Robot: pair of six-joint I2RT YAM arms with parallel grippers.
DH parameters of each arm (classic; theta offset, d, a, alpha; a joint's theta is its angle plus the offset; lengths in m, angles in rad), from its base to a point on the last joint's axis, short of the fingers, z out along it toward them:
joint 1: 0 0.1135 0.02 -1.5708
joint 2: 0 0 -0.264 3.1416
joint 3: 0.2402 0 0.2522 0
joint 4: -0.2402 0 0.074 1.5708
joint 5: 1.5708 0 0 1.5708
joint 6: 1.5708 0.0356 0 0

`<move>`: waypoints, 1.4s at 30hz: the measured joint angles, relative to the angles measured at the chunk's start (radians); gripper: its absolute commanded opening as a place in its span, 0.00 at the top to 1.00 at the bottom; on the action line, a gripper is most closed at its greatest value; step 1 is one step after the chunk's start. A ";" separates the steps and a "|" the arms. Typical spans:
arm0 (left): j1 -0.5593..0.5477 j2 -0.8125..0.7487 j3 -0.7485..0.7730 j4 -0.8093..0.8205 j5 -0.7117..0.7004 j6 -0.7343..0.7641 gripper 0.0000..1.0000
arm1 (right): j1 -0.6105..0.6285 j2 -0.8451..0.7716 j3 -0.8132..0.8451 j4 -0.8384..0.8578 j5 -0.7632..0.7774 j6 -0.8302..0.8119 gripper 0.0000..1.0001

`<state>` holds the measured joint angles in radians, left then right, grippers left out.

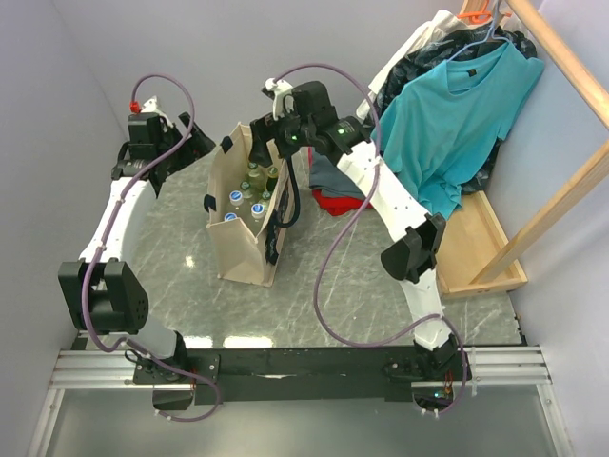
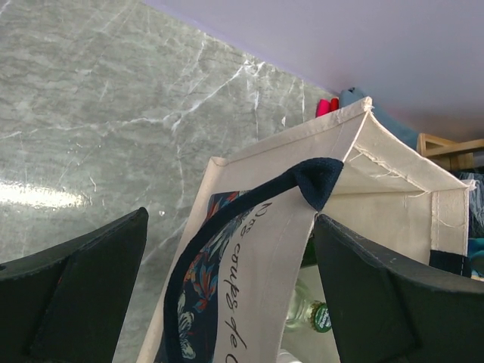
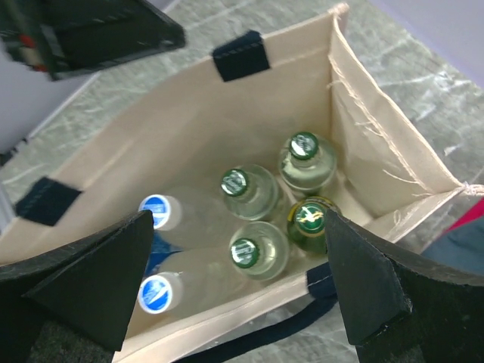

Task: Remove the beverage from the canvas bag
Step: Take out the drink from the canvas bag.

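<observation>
Above the canvas bag, my right gripper hangs wide open and empty (approach step), so next I'd lower straight onto a green-capped bottle standing inside.

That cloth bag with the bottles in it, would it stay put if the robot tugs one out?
It probably flops a little: the canvas bag has thin fabric walls that visibly bow and crease. The bottles standing inside likely weigh its base down, so tipping seems unlikely.
</observation>
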<state>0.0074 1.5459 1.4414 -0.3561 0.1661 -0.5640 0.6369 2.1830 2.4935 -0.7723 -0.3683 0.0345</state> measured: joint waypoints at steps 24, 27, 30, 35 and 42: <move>-0.034 0.000 0.000 0.000 0.019 -0.002 0.04 | 0.002 0.084 0.000 -0.029 0.166 -0.085 0.15; -0.034 0.000 0.000 0.000 0.021 -0.002 0.04 | 0.002 0.085 -0.023 -0.032 0.177 -0.087 0.15; -0.034 0.000 0.000 0.000 0.021 -0.002 0.04 | 0.002 0.088 -0.039 -0.032 0.190 -0.086 0.14; -0.034 0.000 0.000 0.000 0.021 -0.002 0.04 | 0.003 0.092 -0.081 -0.017 0.191 -0.084 0.22; -0.034 0.002 0.000 0.000 0.021 -0.002 0.04 | 0.005 0.103 -0.077 -0.022 0.184 -0.080 0.22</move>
<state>-0.0261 1.5475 1.4410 -0.3565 0.1871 -0.5659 0.6418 2.2860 2.4165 -0.7944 -0.1841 -0.0460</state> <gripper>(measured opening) 0.966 0.791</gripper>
